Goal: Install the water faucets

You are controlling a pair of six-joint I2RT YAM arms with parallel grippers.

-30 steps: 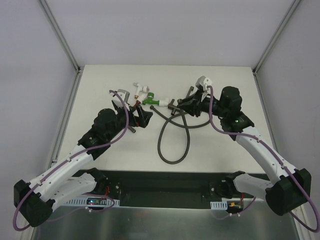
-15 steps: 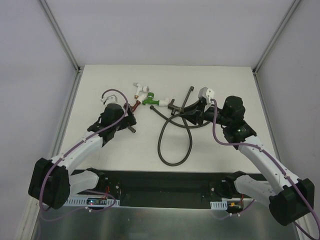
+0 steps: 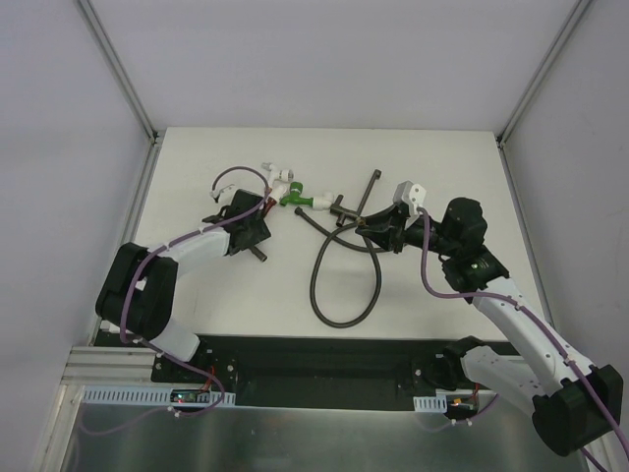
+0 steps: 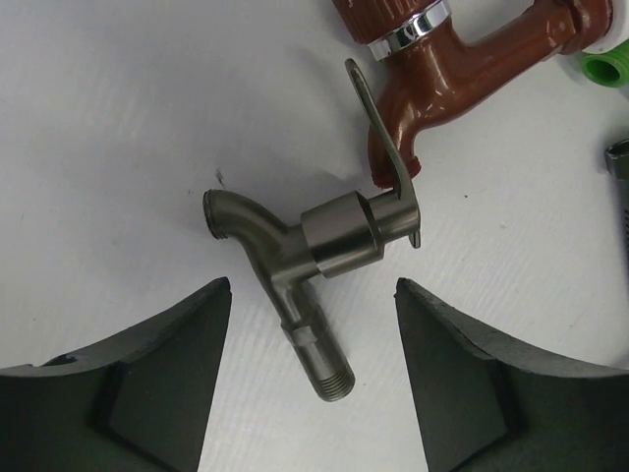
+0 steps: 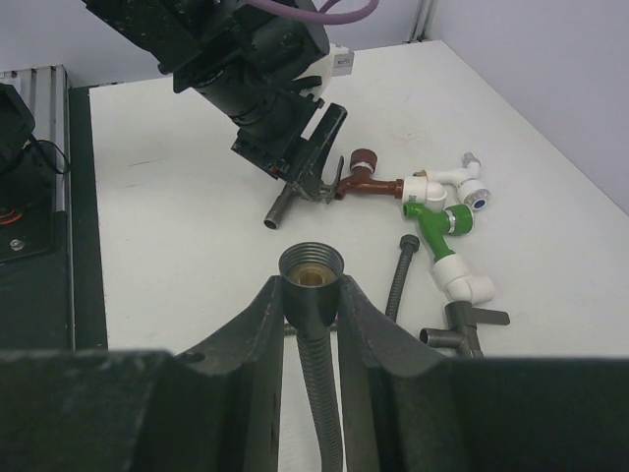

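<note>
The grey metal faucet point(image 4: 314, 264) lies flat on the table with its lever handle against the red faucet point(image 4: 442, 49). My left gripper point(image 4: 313, 295) is open, with one jaw on each side of the faucet's threaded end, not touching it. In the top view the left gripper point(image 3: 252, 229) is left of the green faucet point(image 3: 293, 198) and the white faucet point(image 3: 278, 177). My right gripper point(image 5: 313, 285) is shut on the threaded nut end of the dark flexible hose point(image 3: 339, 305) and holds it above the table, opening upwards.
The dark T-shaped pipe piece point(image 3: 340, 208) lies by the green faucet, with a white elbow fitting point(image 5: 462, 285) beside it. The hose loops towards the table's near edge, and its other end point(image 5: 405, 258) lies by the faucets. Metal frame posts stand at the table's back corners.
My left arm has folded and its gripper has moved left, now over the grey faucet. My right gripper has drawn nearer and slightly right with the hose end in it.
</note>
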